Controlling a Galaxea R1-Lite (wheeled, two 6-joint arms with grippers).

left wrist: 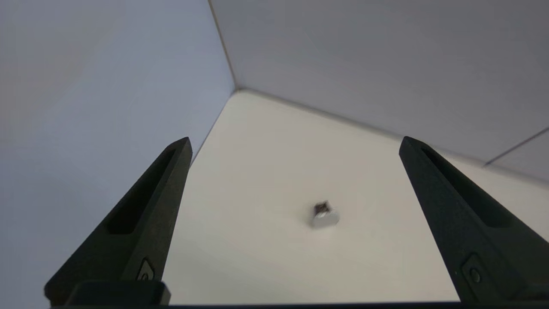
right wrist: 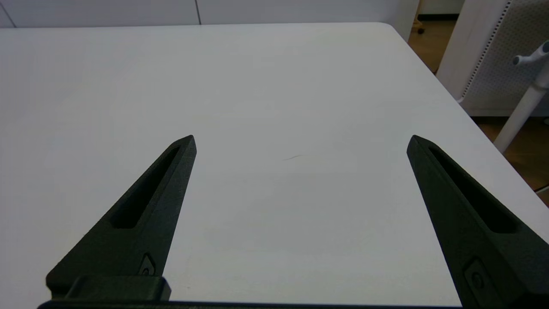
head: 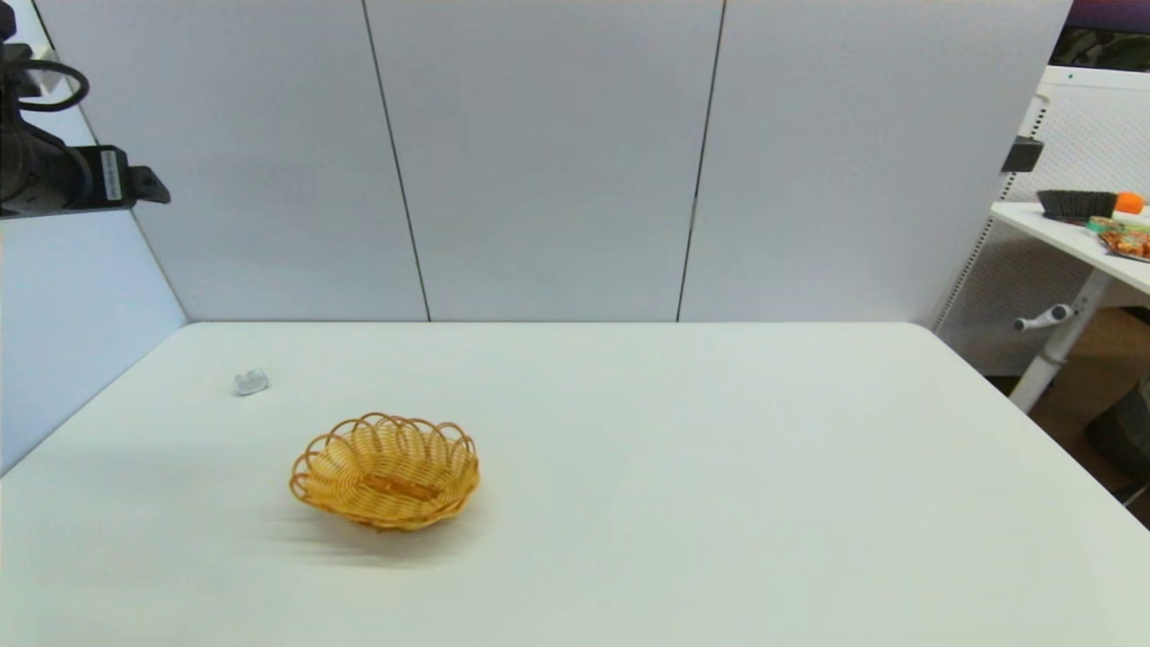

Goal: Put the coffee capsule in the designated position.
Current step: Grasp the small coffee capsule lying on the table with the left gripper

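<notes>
The left claw (left wrist: 296,146) hangs raised over the desk's (head: 629,431) far left corner, spread wide, gripping nothing. The capsule (head: 251,382) lies below, seemingly on its side, behind the basket (head: 384,471). The right claw (right wrist: 300,141) hovers spread, unladen.

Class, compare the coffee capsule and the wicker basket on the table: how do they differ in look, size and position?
Size: the coffee capsule is tiny; the wicker basket is far larger.
Look: the capsule is shiny silver-white and solid; the basket is tan, woven, with a looped open rim.
Position: the capsule lies farther back and further left; the basket sits nearer the robot.
Shared: both rest on the white table, apart and ungripped.
</notes>
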